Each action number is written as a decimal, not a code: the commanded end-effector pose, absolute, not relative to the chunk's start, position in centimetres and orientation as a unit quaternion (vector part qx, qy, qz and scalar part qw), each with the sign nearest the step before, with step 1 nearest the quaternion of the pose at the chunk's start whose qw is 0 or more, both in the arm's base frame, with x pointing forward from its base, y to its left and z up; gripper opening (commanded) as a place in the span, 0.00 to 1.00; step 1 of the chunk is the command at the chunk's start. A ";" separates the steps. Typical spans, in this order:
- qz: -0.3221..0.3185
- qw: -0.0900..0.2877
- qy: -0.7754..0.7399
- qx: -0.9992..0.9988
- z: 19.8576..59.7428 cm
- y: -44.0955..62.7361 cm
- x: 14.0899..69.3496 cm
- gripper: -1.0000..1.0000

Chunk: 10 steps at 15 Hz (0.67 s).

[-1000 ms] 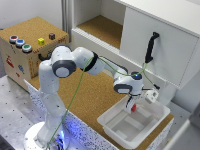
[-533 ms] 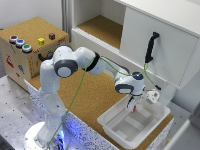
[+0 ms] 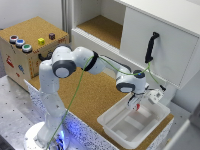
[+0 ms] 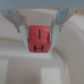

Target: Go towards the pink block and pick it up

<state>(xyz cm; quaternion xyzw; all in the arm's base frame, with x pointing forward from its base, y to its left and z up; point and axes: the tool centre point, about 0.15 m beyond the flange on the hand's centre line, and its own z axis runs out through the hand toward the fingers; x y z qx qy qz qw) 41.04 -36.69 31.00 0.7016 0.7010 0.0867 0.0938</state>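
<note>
Gripper (image 3: 135, 104) has lifted — fingers clamp pink block (image 4: 40, 39)

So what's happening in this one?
The Panda arm's pincer is over the white tub at the exterior view's right. In the wrist view, the pink block sits between the two fingers, which press its sides, so it looks grasped. The yellow cube and the purple cube sit on the wooden box.

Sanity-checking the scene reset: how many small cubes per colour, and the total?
Pink block, between the gripper fingers: 1
Yellow cube on the wooden box: 1
Dark purple cube on the same box: 1
Total: 3
</note>
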 end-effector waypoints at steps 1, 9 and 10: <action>0.109 0.095 0.683 0.716 37.3 -29.1 38.5 0.00; 0.047 0.068 0.636 0.767 35.1 -18.5 38.7 0.00; 0.039 0.055 0.623 0.779 34.5 -18.1 38.7 0.00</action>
